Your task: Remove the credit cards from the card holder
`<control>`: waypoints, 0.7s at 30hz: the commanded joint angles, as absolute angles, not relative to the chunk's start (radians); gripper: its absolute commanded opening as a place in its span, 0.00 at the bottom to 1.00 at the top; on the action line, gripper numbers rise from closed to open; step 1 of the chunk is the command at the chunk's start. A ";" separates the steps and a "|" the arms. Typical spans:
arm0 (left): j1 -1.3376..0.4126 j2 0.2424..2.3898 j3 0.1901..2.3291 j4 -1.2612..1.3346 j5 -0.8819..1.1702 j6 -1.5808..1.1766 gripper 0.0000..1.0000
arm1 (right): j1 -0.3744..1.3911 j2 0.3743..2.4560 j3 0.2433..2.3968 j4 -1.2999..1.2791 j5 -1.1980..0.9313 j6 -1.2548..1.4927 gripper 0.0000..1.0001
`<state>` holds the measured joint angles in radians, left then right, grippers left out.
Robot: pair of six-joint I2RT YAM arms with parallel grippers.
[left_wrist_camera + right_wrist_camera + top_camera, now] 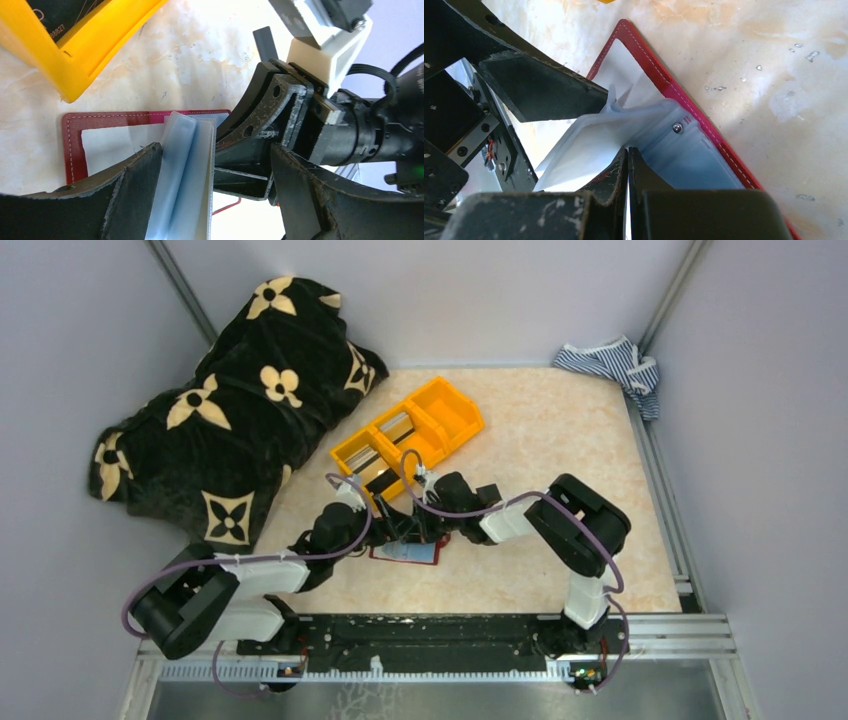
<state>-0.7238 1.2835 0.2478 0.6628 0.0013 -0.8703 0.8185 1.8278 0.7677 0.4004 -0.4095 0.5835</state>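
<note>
The card holder [407, 552], a dark red wallet, lies open on the table between the two arms. Its light blue pockets [182, 170] stand up in a fan. My left gripper [217, 150] is open and straddles that fan, one finger [539, 90] against the pocket leaves. My right gripper [628, 150] is shut, and its tips press into the fold of the blue pockets [684, 150]. Credit cards, a silver-grey one [398, 426] and a dark one [50, 20], lie in the orange bin. I cannot tell whether any card sits inside the pockets.
The orange three-compartment bin [462, 420] stands just behind the wallet, its near corner [75, 75] close to my left gripper. A black flower-print cloth [230, 410] covers the far left. A striped cloth [615, 365] lies in the back right corner.
</note>
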 commanded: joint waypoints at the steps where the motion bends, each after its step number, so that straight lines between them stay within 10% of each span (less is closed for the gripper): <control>1: -0.726 1.249 0.233 0.785 0.016 -0.866 0.85 | 0.793 1.833 0.703 0.284 -0.373 0.562 0.00; 21: -0.724 1.105 0.218 0.698 0.014 -0.850 0.85 | 0.792 1.788 0.682 0.220 -0.304 0.558 0.00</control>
<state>-0.7238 1.1648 0.2325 0.7353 0.0158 -0.8696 0.7998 1.7424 0.7113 0.3229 -0.3653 0.5877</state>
